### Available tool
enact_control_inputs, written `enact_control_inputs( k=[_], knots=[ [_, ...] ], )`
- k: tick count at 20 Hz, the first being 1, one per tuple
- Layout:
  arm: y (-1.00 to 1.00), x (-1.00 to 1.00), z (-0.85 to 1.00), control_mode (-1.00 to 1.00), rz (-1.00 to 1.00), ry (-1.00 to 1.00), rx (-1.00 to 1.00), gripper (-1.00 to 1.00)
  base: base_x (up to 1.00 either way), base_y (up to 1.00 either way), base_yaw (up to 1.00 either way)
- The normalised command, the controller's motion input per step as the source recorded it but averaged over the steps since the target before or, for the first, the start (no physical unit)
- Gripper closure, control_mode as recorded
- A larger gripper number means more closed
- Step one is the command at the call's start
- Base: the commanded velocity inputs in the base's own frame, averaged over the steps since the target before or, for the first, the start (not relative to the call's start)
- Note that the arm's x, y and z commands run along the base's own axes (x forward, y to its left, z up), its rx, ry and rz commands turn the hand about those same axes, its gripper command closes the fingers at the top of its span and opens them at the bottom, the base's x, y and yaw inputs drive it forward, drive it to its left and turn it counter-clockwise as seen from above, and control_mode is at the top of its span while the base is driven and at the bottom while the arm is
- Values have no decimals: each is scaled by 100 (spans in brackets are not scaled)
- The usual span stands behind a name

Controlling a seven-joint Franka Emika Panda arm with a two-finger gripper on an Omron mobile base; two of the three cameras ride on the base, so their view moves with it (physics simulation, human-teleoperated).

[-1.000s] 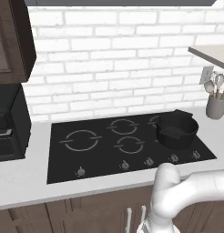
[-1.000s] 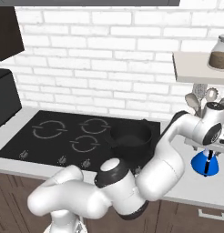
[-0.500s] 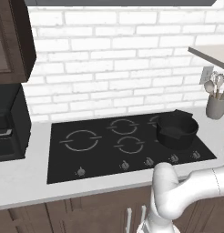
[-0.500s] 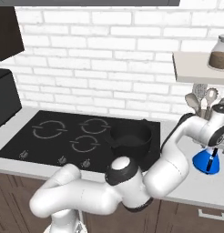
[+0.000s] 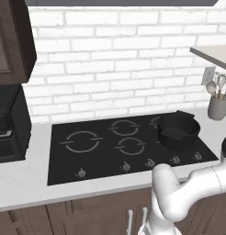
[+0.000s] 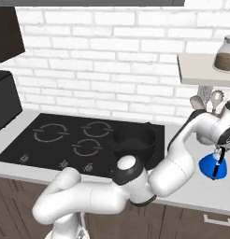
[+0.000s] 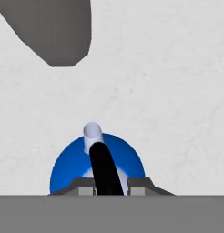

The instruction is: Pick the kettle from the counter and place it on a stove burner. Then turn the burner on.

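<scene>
The small blue kettle (image 6: 211,167) stands on the pale counter (image 6: 201,193) to the right of the cooktop. My gripper (image 6: 221,151) hangs right over it. In the hand view the kettle (image 7: 68,168) lies at the bottom, its spout pointing up the picture, and my gripper (image 7: 111,187) is shut on its black arched handle, one finger tip on each side. The kettle rests on the counter (image 7: 168,91). The stove burner (image 5: 81,141), the largest ring, is at the cooktop's left and bare; in the right base view this burner (image 6: 50,133) is far left of the kettle.
A wide black pot (image 5: 179,131) sits on the cooktop's right side, between kettle and large ring. A grey utensil holder (image 5: 219,106) stands against the wall under a shelf (image 6: 201,70) with a jar (image 6: 225,53). A dark appliance (image 5: 9,133) stands far left.
The jaws have gone from wide open to shut around the kettle's handle. The hand has come down a little onto the kettle. The kettle itself has moved slightly to the right.
</scene>
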Motion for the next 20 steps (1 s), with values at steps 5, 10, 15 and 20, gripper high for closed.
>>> enact_control_inputs(
  k=[5, 10, 15, 20],
  knots=[
    [12, -37, 15, -100, 0, -40, 9, 100, 0, 0, 0],
    [82, -56, 34, -100, 0, -51, 28, 100, 0, 0, 0],
    [100, -43, 37, -100, 0, -52, 25, 100, 0, 0, 0],
    [100, -26, 51, -100, -3, -52, 19, 100, 0, 0, 0]
  ],
)
